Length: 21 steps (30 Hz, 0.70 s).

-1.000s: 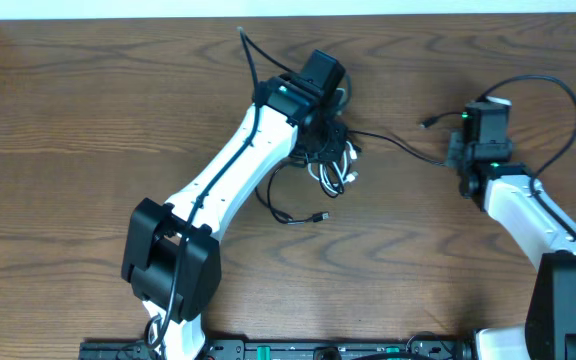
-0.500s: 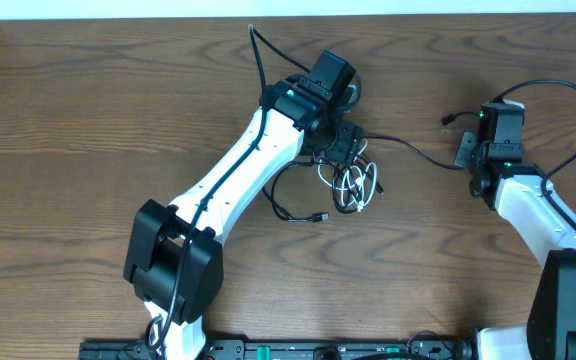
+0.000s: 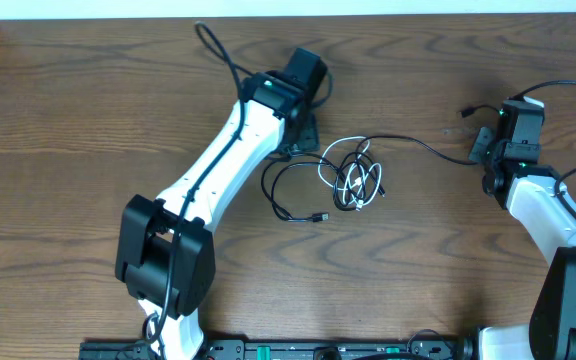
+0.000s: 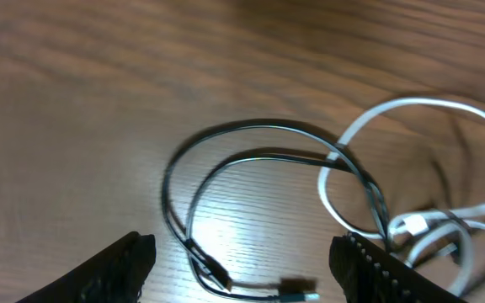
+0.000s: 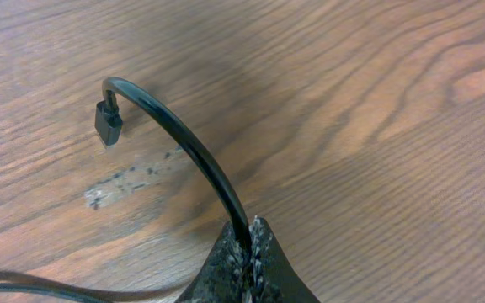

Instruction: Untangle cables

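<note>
On the wooden tabletop (image 3: pixel 68 120), the tangle of cables (image 3: pixel 356 178) lay between the arms, just right of the nearer left fingers (image 4: pixel 120 263) (apart, empty), its black cable (image 5: pixel 192 143) stretching rightward to the right fingers (image 5: pixel 226 268), clamped near its plug (image 5: pixel 106 122).

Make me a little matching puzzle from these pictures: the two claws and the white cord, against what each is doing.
Things:
1. left gripper
2. right gripper
3. white cable

States:
A. clamped on a black cable
B. lying in loops on the table
C. open, holding nothing

Pairs: 1-C, 2-A, 3-B.
</note>
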Available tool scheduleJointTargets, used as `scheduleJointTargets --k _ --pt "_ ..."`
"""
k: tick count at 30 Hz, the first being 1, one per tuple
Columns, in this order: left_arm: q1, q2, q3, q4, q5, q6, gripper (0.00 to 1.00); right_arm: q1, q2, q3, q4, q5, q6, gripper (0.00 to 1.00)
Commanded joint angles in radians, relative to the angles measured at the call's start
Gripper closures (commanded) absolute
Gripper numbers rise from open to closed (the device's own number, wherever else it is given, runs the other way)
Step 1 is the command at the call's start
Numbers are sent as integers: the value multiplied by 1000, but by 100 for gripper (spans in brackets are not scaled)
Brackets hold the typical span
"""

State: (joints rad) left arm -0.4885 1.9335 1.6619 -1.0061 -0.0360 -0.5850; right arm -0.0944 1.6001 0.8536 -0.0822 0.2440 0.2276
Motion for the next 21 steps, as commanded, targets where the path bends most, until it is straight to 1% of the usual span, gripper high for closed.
scheduleJointTargets --k 1,8,13,21 --pt "17 8 -35 -5 -24 -91 28 -3 8 1 0 -77 11 99" --pt "18 8 -82 29 -24 -91 29 -2 8 1 -14 -151 11 99" --pt "18 8 -89 39 -25 -90 29 -2 8 1 -45 -150 11 99" --pt "18 8 -89 39 -24 -90 29 -2 8 1 -49 -150 11 99"
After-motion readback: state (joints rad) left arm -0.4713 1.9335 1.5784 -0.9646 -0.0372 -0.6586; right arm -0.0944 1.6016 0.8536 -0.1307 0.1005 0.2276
